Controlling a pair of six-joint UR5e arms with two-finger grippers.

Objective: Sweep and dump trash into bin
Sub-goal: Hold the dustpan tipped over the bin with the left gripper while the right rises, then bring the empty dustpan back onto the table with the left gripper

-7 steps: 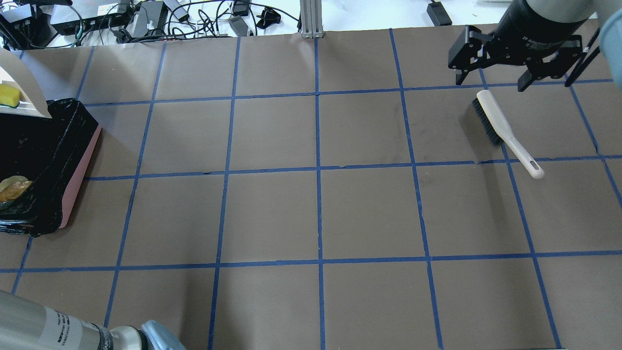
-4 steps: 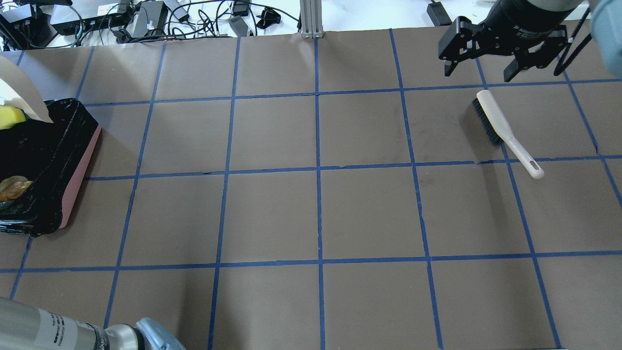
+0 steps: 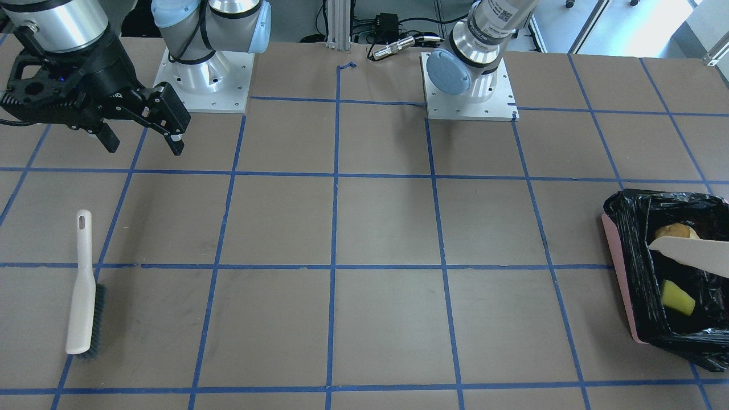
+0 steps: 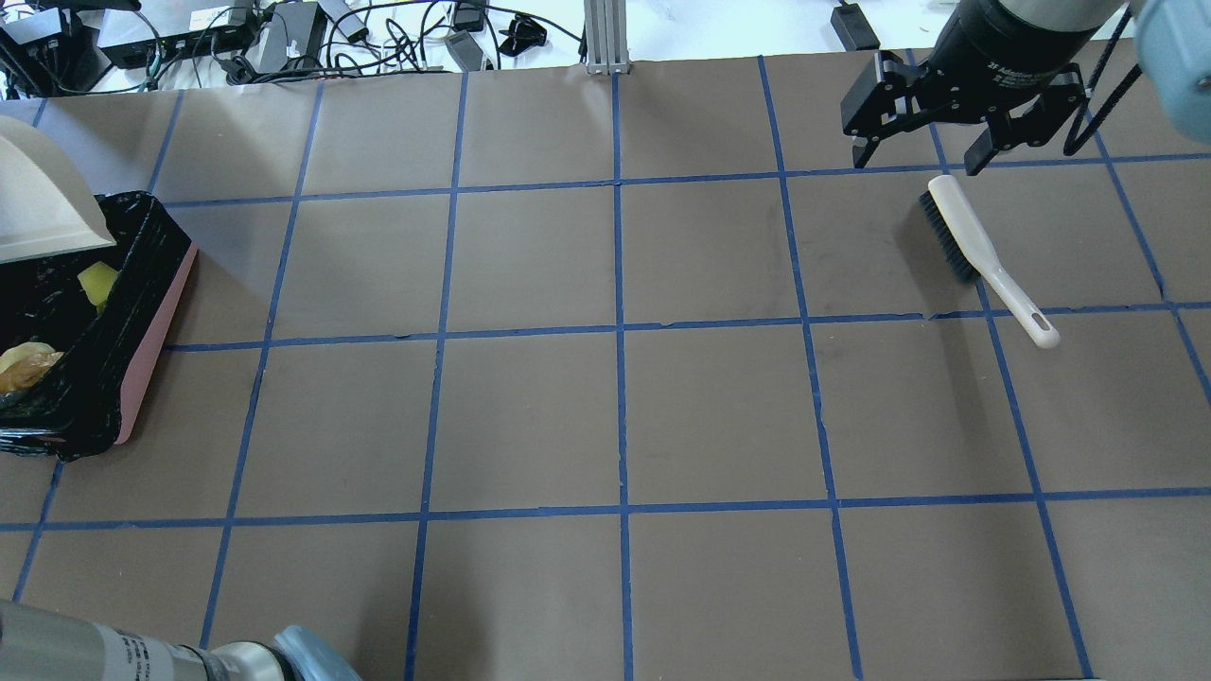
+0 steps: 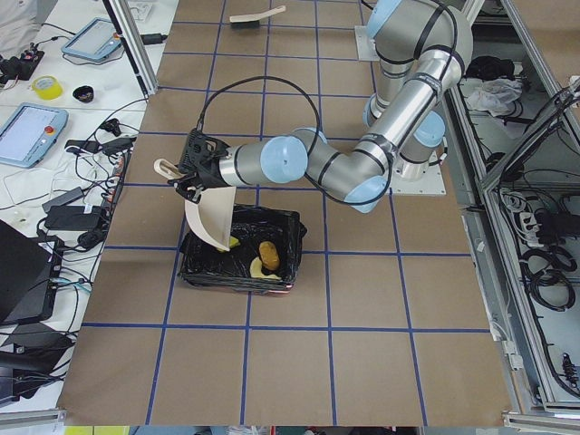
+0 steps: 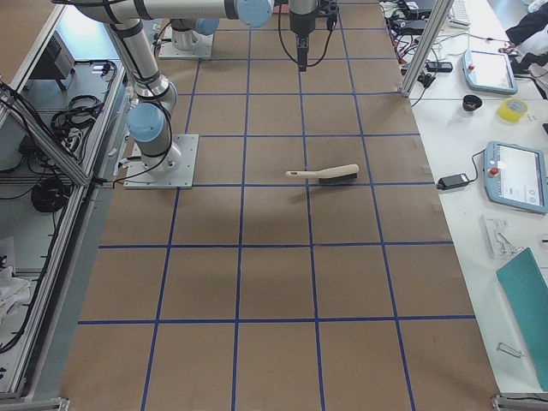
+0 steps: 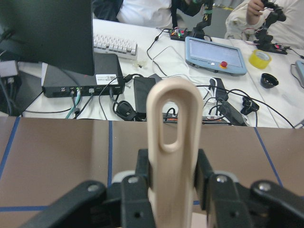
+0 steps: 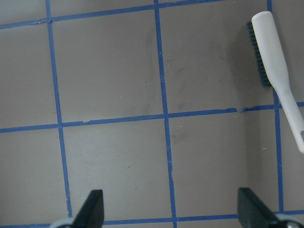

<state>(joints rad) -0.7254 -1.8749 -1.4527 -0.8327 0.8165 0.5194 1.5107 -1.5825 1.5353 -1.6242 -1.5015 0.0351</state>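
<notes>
inside the bin [image 3: 618,273] all three pieces are down: the yellow sponge [image 3: 678,298] with its green layer lies on the crinkly black bag [image 3: 629,222] toward the bin's end away from the robot, the lumpy golden bun [image 3: 674,231] toward its robot end, the tan curved croissant [image 5: 256,266] just beside the bun. i judge the dump done.

over the bin's far end hangs the dustpan [image 5: 208,213] — smooth stiff beige plastic, a broad scoop narrowing to a looped handle [image 7: 173,123]. it tips steeply, mouth down, its long axis running up and away from the bin to the left gripper [image 7: 173,185], whose fingers are pressed onto the handle from both sides. whether the lip touches the bag i can't tell. my next move turns on this: the pan sits above the bin's inside, so i'd lift straight up before swinging off, or the lip could snag the loose glossy bag and drag the bin.

well apart from the bin, at the table's opposite end, the brush [image 4: 984,255] lies flat — pale handle, dark bristles along one side. the right gripper [image 4: 916,163] hovers nearer its handle end, fingers spread, holding nothing. the left arm is far the nearer to the bin.
</notes>
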